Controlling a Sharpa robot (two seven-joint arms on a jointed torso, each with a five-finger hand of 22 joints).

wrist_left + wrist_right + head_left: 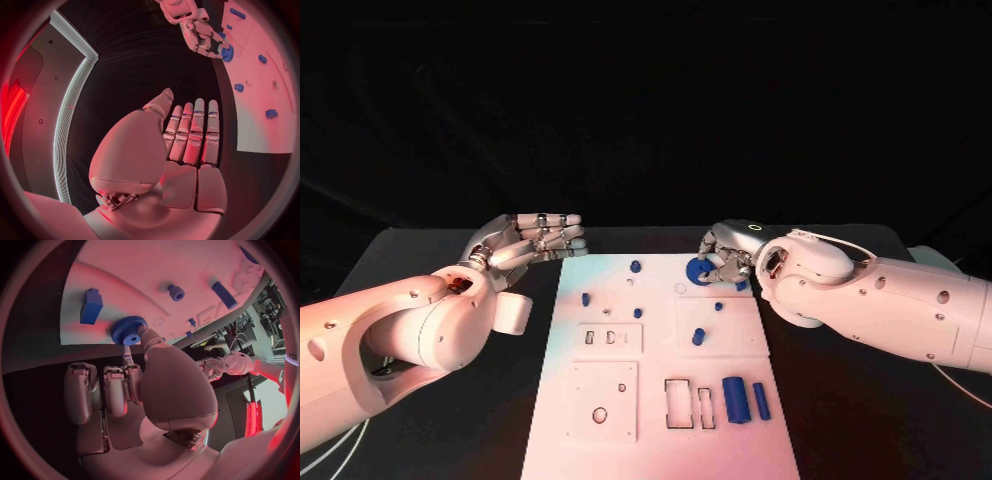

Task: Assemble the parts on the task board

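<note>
The white task board (661, 440) lies in the middle of the black table. A blue gear (695, 271) sits near the board's far right edge. My right hand (728, 258) pinches this gear (128, 331) between thumb and a finger, its other fingers (81, 392) curled below. In the left wrist view the right hand (199, 31) sits over the gear (227, 53). My left hand (538, 240) hovers by the board's far left corner, fingers (190, 135) straight and side by side, holding nothing.
Small blue pegs (635, 266) (586, 298) (698, 337) stand across the board's far half. A blue block (91, 305) sits close to the gear. Two blue cylinders (736, 399) (762, 400) lie near the front right, beside rectangular slots (678, 403).
</note>
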